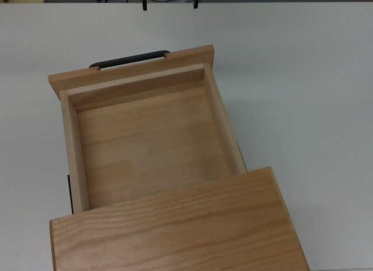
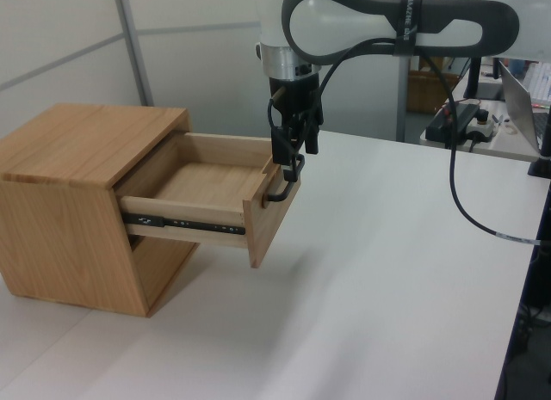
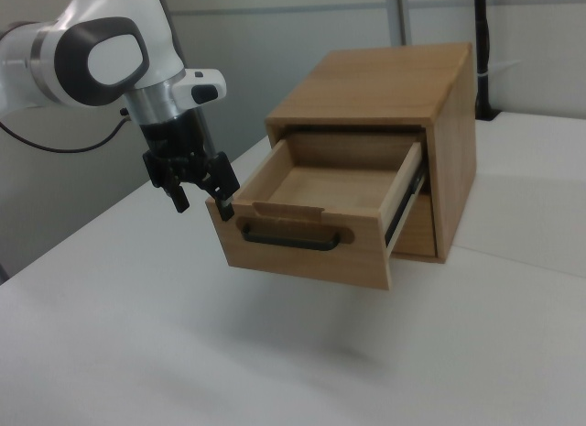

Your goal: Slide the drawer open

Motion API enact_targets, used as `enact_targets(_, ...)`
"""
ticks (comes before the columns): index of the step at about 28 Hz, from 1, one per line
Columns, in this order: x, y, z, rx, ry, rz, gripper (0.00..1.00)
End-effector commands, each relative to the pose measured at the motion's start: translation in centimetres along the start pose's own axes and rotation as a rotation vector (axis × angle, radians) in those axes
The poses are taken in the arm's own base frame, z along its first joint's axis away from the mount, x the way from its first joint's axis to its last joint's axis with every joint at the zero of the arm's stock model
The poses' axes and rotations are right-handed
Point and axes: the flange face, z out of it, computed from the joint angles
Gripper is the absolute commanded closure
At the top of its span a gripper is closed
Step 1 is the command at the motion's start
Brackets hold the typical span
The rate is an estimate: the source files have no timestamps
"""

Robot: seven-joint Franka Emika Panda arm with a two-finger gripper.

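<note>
The drawer [image 3: 316,215] sticks far out of the wooden cabinet [image 3: 403,96]. At its 9 o'clock in the right view, the gripper [image 3: 201,195] hangs open, holding nothing. A bump there could push the drawer shut.

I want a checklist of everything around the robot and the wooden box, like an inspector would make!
Surface: white table, bare apart from the cabinet.
Job's things: drawer pulled well out of the wooden cabinet, empty inside; black bar handle on its front panel.
Clutter: nothing seen on the table.
Pincer: pincer open, holding nothing, beside the front panel's corner on the right view's left, off the handle.
Cables: black cable hanging from the arm down past the table edge.
Surroundings: grey wall panels behind; a side desk with small equipment at the left view's right.
</note>
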Motion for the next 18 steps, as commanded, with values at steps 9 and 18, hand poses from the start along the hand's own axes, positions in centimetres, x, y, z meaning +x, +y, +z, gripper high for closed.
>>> enact_targets(9,-0.37,-1.12,-0.34,0.022,-0.015,-0.039,0.00)
enact_targets(18,-0.57,-0.93,-0.40,0.018,-0.023,-0.028,0.00)
